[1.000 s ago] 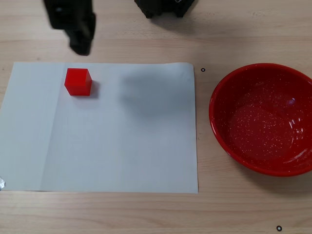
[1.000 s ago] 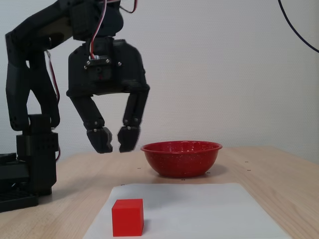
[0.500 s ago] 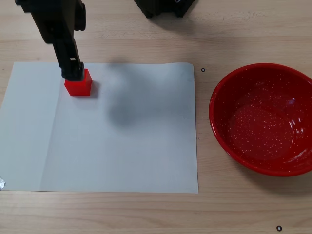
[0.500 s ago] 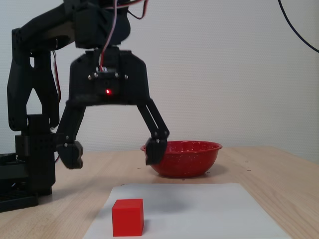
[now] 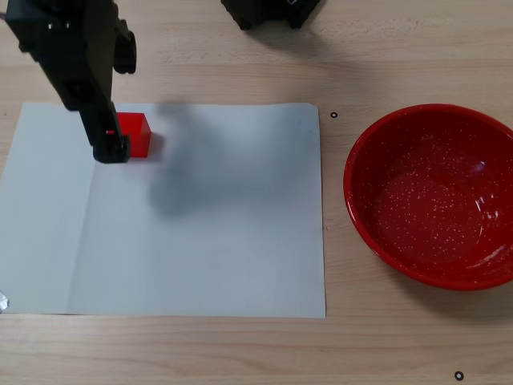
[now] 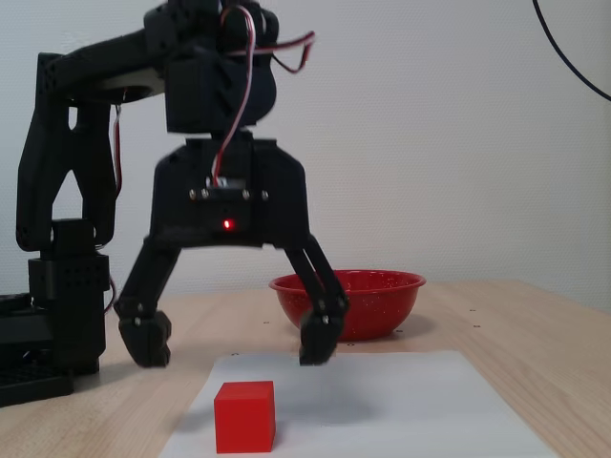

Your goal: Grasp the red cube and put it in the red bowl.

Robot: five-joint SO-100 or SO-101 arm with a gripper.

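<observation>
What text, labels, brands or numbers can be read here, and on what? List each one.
None: no readable text in either fixed view.
The red cube, red bowl, white paper and gripper carry no print.
The arm's only mark is a small red light.

The arm (image 5: pixel 76 64) hides the red cube's (image 5: pixel 135 133) left part; the red bowl (image 5: pixel 437 195) is cropped.

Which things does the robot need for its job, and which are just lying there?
Needed:
- red cube
- red bowl
- gripper, fingers spread wide

Just there:
- white paper sheet under the cube
- wooden table
</observation>
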